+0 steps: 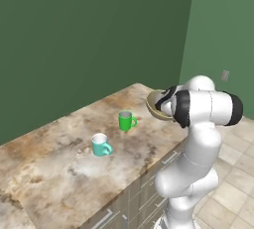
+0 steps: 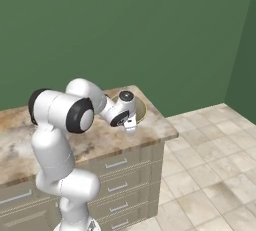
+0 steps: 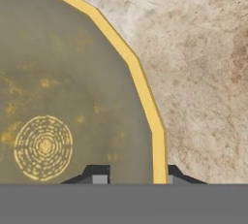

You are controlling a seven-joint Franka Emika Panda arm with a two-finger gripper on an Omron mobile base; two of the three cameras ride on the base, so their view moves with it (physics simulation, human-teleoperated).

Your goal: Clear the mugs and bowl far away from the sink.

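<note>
In the hand view, our gripper has its 2 fingertips narrowly apart, straddling the yellow rim of the bowl; whether they pinch it, we cannot tell. In the left base view, the bowl sits right of centre near the marble counter's far corner, while the green mug and teal mug stand at centre with bare counter around them.

No legible text, labels, brands, numbers or signs found. The bowl carries only a spiral-ring pattern inside; both mugs and the surface bear no markings.
</note>
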